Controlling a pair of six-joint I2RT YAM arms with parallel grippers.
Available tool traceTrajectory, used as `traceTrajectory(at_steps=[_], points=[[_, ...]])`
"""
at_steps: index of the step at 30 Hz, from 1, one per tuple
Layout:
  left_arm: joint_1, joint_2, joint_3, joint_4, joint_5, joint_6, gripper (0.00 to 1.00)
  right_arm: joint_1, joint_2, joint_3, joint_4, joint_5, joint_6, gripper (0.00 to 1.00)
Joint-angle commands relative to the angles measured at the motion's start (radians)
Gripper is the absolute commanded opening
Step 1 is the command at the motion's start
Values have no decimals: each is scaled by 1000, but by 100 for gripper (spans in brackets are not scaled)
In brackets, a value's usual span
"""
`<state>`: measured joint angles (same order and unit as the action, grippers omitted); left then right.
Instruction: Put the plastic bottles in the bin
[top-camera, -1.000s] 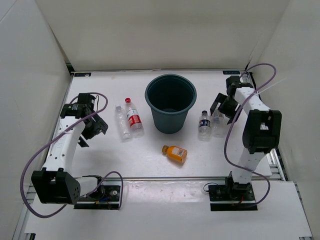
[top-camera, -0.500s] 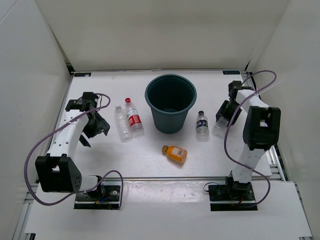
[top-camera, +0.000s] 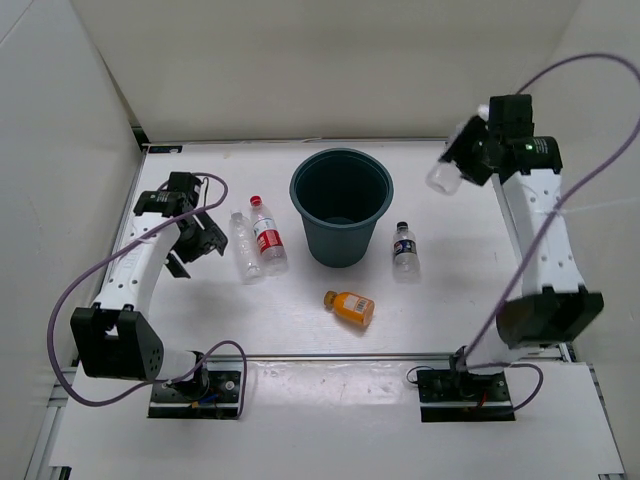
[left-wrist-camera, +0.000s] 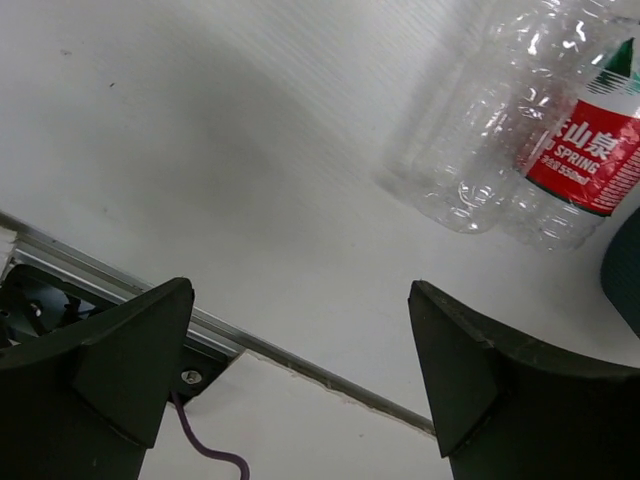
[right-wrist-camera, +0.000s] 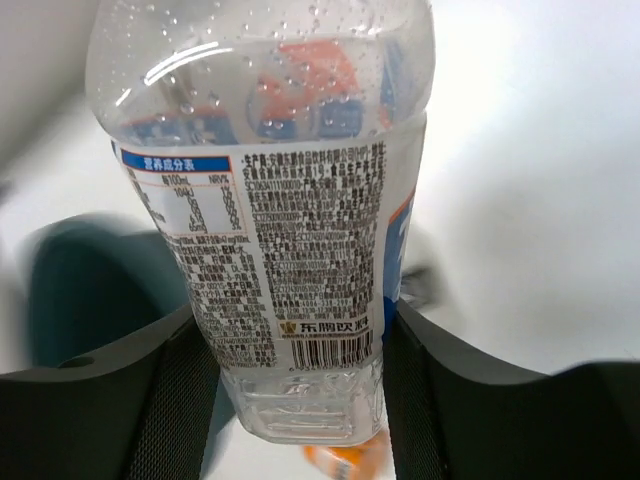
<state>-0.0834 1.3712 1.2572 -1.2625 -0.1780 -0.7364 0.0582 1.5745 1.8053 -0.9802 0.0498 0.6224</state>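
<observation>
Four bottles (top-camera: 404, 247) rest around the central bin (top-camera: 340, 245) while we see the right gripper (top-camera: 462, 158) clamped on a fifth, clear bottle (top-camera: 441, 175) raised at upper right, presumably to clear the rim; the left gripper (top-camera: 205, 238), jaws apart, hovers at left, and the wrist view crops the held bottle's cap.
</observation>
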Motion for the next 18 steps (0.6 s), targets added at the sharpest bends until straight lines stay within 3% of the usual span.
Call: traceTrajectory(at_steps=[1, 7, 10, 11, 12, 14, 18], points=[[-21, -3, -2, 58, 66, 35, 100, 138, -80, 107, 84, -42, 19, 35], [-41, 28, -25, 78, 86, 45, 100, 411, 92, 256, 75, 82, -84, 41], [-53, 49, -13, 87, 86, 54, 100, 512, 159, 292, 64, 113, -118, 52], [-64, 49, -13, 97, 86, 54, 100, 557, 183, 317, 52, 122, -148, 79], [-73, 49, -13, 106, 86, 54, 100, 578, 197, 351, 22, 155, -159, 100], [-73, 49, -31, 153, 86, 54, 100, 595, 220, 437, -78, 287, -135, 100], [-73, 49, -84, 270, 144, 63, 100, 539, 81, 405, -106, 299, -135, 100]])
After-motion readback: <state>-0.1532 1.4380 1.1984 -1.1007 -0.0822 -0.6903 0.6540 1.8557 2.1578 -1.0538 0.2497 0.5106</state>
